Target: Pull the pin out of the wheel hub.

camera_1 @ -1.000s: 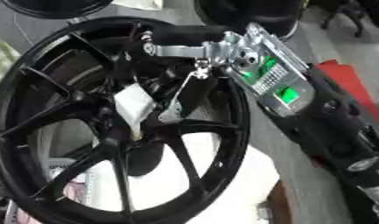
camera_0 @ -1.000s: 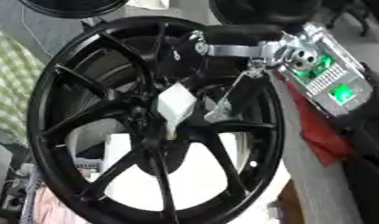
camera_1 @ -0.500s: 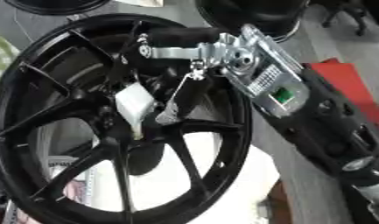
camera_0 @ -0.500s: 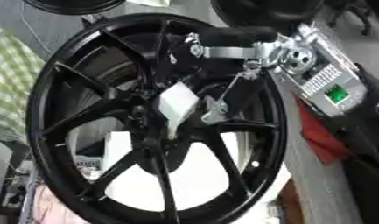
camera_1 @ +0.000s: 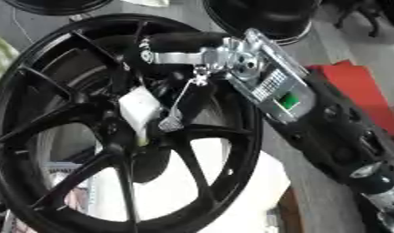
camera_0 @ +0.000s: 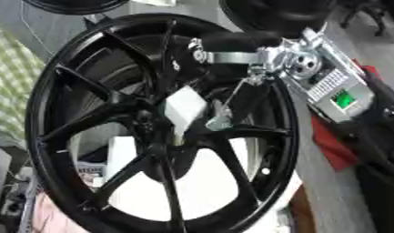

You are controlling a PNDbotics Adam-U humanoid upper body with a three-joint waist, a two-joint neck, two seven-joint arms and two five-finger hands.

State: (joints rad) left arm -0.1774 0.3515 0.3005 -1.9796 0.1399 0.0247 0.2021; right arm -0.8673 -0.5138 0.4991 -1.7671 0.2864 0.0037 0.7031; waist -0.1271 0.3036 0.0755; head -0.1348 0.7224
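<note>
Wheel hub (camera_0: 152, 132): black, multi-spoke, filling the left and centre of the view. Pin (camera_0: 184, 110): pale, blocky piece at the hub's centre, seated among the spokes. Right robot hand (camera_1: 180, 107): reaches in from the right over the rim, its silver fingertip just beside the pin; whether it grasps the pin cannot be told. Red object (camera_1: 355, 86): behind the forearm, far right.
</note>
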